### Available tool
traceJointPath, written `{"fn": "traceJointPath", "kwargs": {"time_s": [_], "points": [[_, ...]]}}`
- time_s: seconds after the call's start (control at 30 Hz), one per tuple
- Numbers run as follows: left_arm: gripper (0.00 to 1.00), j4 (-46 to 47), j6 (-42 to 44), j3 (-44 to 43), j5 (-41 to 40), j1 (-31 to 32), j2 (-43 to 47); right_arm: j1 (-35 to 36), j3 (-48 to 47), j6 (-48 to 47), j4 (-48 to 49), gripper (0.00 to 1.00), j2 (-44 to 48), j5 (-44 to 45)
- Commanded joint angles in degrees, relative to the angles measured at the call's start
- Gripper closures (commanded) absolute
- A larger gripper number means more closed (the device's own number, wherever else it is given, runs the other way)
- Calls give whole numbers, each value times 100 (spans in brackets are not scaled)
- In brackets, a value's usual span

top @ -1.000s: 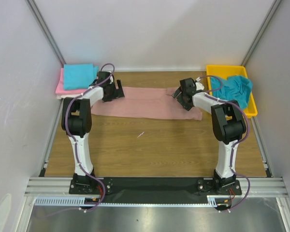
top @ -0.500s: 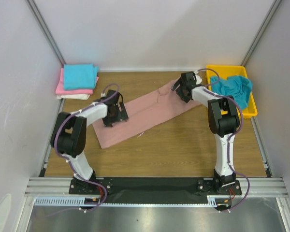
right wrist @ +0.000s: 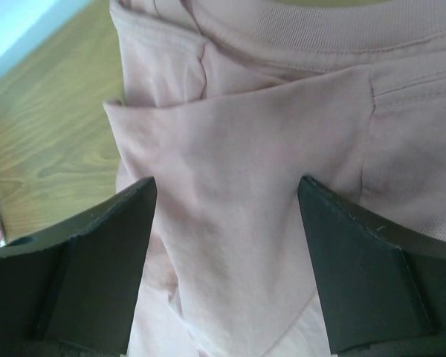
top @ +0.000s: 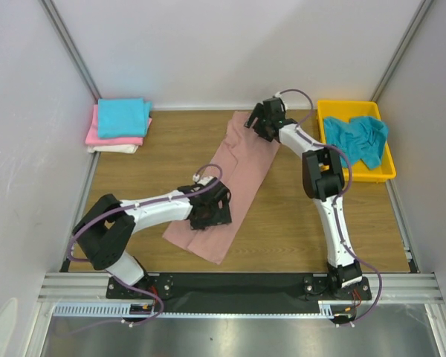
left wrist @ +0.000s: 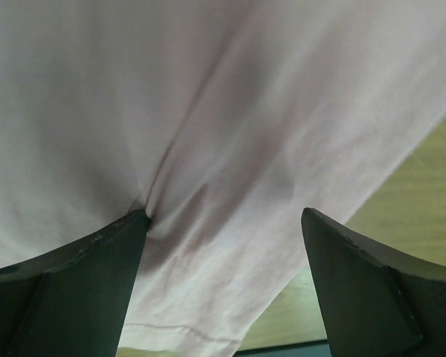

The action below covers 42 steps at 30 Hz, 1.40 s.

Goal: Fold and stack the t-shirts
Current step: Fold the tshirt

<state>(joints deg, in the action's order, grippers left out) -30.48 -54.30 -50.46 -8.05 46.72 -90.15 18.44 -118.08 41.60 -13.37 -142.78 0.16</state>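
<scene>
A dusty-pink t-shirt, folded into a long strip, lies slantwise from the far middle of the table to the near middle. My left gripper is over its near end, jaws wide open and low on the cloth. One left fingertip touches a crease. My right gripper is over the far collar end, jaws open, with cloth spanning the gap between them. A folded teal shirt tops a bright pink one and a white one at the far left.
A yellow tray at the far right holds a crumpled teal shirt. White walls enclose the wooden table on three sides. A black strip and metal rail run along the near edge.
The pink shirt has swung from lying left to right into a slanted near-far line. My left gripper moved nearer and to the right with its end. My right gripper moved farther and left.
</scene>
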Motion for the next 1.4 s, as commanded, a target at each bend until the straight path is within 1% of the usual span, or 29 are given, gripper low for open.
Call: {"fn": "traceJointPath", "kwargs": {"time_s": [0.0,0.03,0.1,0.17,0.27,0.4,0.53,0.63,0.7,0.8,0.83,0.9,0.93,1.0,1.03,1.1,1.13,1.17,1.2,1.23,1.27,1.37], "points": [[8,-406,-634,-121,295,592,-433,160,-635,-328,-570,18,-820,-271],[8,-389,-669,-201,313,706,-512,195,-881,-355,-605,17,-1004,-280],[8,-380,-818,-412,435,986,-705,300,-1076,-399,-650,17,-1129,-271],[8,-362,-897,-587,524,1137,-828,345,-1375,-337,-694,17,-1304,-333],[8,-371,-854,-842,568,1436,-969,424,-1708,-346,-667,17,-1462,-350],[8,-459,-722,-1133,577,1542,-1215,547,-1982,-346,-580,16,-1621,-429],[8,-406,-529,-1273,621,1603,-1268,740,-2157,-258,-448,15,-1762,-544],[8,-660,-441,-1449,507,1612,-1312,828,-2289,-293,-430,15,-1806,-579],[8,-740,-371,-1537,358,1612,-1234,820,-2429,-354,-500,15,-1771,-649],[7,-950,-195,-1756,112,1560,-961,732,-2596,-372,-509,14,-1482,-929],[6,-1116,-38,-1853,33,1516,-813,697,-2788,-425,-509,13,-1307,-1000],[6,-1302,182,-2178,-177,1332,-628,591,-2992,-495,-518,10,-1069,-1175],[6,-1520,410,-2301,-257,1244,-548,547,-3062,-548,-474,10,-720,-1229],[5,-1689,674,-2617,-389,910,-223,425,-3045,-644,-413,7,-340,-1230],[5,-1742,919,-2758,-390,596,-75,389,-3037,-793,-491,7,79,-1177],[4,-1620,1262,-2794,-294,191,321,232,-2932,-917,-657,6,503,-1019],[4,-1323,1360,-2759,-84,-46,427,161,-2861,-978,-728,6,697,-975],[5,-1111,1448,-2655,-4,-554,506,99,-2591,-1040,-798,6,1082,-948],[4,-900,1579,-2601,93,-811,559,-32,-2423,-1075,-877,6,1260,-957],[5,-498,1607,-2575,450,-1075,534,-77,-2195,-1102,-904,5,1444,-966],[5,-268,1642,-2574,610,-1556,473,-129,-1740,-1171,-939,6,1820,-948],[8,620,1739,-2688,909,-2164,104,-191,-982,-1365,-966,7,2288,-869]]}}
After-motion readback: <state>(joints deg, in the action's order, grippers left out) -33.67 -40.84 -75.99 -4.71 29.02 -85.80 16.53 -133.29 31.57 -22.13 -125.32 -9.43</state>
